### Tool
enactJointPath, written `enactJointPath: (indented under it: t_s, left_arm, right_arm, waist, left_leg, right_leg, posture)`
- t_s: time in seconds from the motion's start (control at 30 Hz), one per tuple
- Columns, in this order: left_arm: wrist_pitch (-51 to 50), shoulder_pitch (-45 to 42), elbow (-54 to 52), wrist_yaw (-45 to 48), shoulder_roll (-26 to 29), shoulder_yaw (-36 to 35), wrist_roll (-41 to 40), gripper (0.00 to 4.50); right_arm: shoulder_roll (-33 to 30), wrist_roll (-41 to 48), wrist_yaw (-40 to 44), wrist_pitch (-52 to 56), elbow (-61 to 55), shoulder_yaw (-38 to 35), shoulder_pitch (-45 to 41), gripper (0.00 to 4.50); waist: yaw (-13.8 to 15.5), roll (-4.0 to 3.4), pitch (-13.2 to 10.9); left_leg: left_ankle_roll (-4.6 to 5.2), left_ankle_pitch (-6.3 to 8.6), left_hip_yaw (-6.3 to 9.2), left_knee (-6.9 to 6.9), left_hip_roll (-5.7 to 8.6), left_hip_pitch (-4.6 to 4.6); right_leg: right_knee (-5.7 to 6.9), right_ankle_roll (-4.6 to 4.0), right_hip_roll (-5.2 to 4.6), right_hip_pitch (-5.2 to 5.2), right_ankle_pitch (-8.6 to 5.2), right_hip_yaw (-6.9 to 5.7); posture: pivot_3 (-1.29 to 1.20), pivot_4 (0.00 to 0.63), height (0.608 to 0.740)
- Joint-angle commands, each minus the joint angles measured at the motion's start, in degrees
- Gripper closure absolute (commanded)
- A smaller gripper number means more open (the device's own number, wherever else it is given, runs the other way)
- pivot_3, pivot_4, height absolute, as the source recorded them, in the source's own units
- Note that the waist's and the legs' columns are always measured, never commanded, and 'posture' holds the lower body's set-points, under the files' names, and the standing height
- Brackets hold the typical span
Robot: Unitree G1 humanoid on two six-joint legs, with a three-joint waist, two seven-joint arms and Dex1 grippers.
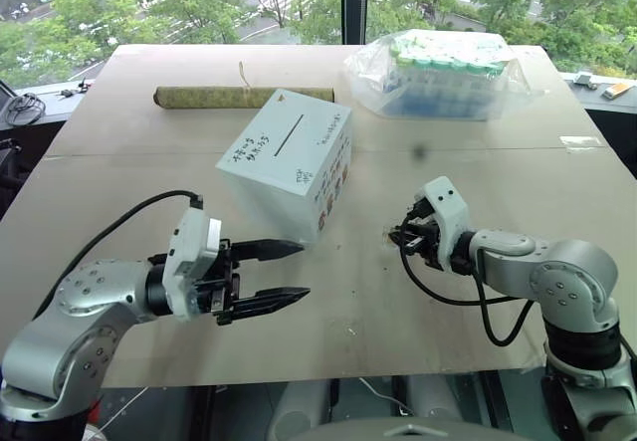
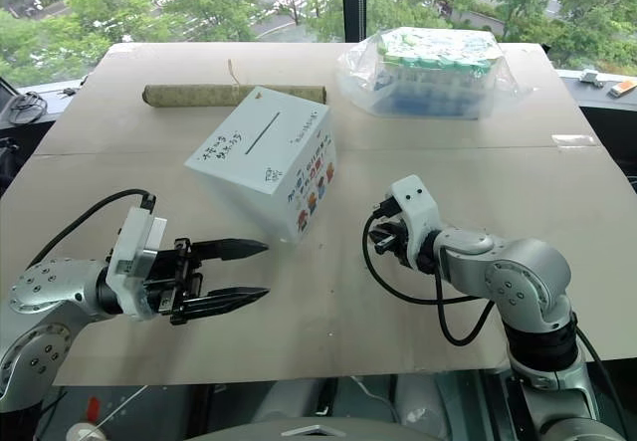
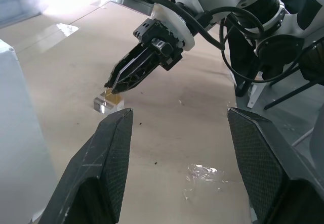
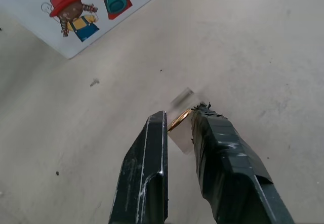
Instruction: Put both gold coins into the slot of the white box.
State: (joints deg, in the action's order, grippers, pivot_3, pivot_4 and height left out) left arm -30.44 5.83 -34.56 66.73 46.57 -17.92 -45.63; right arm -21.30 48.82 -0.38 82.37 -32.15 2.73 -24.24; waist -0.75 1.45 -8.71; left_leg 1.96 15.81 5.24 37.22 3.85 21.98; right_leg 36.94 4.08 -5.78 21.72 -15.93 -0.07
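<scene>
- The white box (image 1: pixel 289 162) sits on the table (image 1: pixel 478 292) near its middle, one corner turned toward the robot, handwriting on top and small pictures along the side facing the right arm.
- The slot (image 1: pixel 291 134) is a thin dark line in the box's top face.
- The right gripper (image 4: pixel 178 120) points down at the table just right of the box; its fingers are nearly together, with a narrow gap.
- A gold coin (image 4: pixel 178 119) stands on edge in that gap, touching or almost touching both fingertips; whether it is truly pinched I cannot tell.
- The coin sits in a small clear holder (image 3: pixel 107 102), which rests on the table right under the fingertips, near the box but apart from it.
- I can make out only this one coin.
- The left gripper (image 1: pixel 291 272) hovers above the table, pointing sideways toward the right arm, just in front of the box's near corner; its fingers are wide apart and hold nothing.
- A bag of green-capped tubes (image 1: pixel 443 73) lies at the far right of the table, well apart from the box.
- A mottled green roll (image 1: pixel 239 96) lies behind the box, along the far side.
</scene>
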Motion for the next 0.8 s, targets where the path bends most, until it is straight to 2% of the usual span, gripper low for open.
enactJointPath:
  t_s: [0.03,0.27,0.3,0.4,0.8]
  left_arm:
    - [1.3,0.19,-1.36,-0.38,0.33,-0.57,-0.71,1.49]
    - [1.65,0.31,-1.73,-1.39,0.25,-0.22,-0.75,1.49]
    - [1.72,0.36,-1.71,-1.46,0.24,-0.18,-0.74,1.49]
    - [1.99,0.62,-1.64,-1.62,0.14,-0.11,-0.66,1.49]
    - [2.92,1.36,-1.12,-2.56,-0.32,0.51,-0.68,1.49]
  right_arm:
    - [0.41,-1.06,1.04,0.59,-0.67,-1.18,-1.29,3.61]
    - [0.76,-2.93,2.77,1.6,-0.53,-0.74,-1.62,3.61]
    - [0.74,-3.25,3.05,1.62,-0.52,-0.61,-1.66,4.04]
    - [0.73,-4.17,3.75,1.67,-0.58,-0.37,-1.67,4.4]
    - [-0.79,-7.24,7.74,0.59,-1.29,0.32,-1.55,4.4]
  waist:
    - [-0.02,0.0,0.0]
    - [-0.03,0.0,0.0]
    - [-0.03,0.0,0.0]
    - [-0.03,0.0,0.0]
    - [-0.02,-0.01,-0.01]
  left_leg:
    - [0.0,0.0,0.0,0.0,0.0,0.0]
    - [0.0,0.0,0.0,0.0,0.0,0.0]
    - [0.0,0.0,0.0,0.0,0.0,0.0]
    - [0.0,0.0,0.0,0.0,0.0,0.0]
    - [0.0,0.0,0.0,-0.01,0.0,0.0]
  right_leg:
    - [0.0,0.0,0.0,0.0,0.0,0.0]
    - [0.0,0.0,0.01,0.0,0.0,0.0]
    - [0.0,0.0,0.01,0.0,0.0,0.0]
    - [0.0,0.0,0.0,0.0,0.0,0.01]
    - [-0.01,0.0,0.0,0.0,0.0,0.01]
  posture:
    - [0.0,0.15,0.74]
    - [0.0,0.15,0.74]
    - [0.0,0.15,0.74]
    - [0.0,0.15,0.74]
    - [0.0,0.15,0.74]
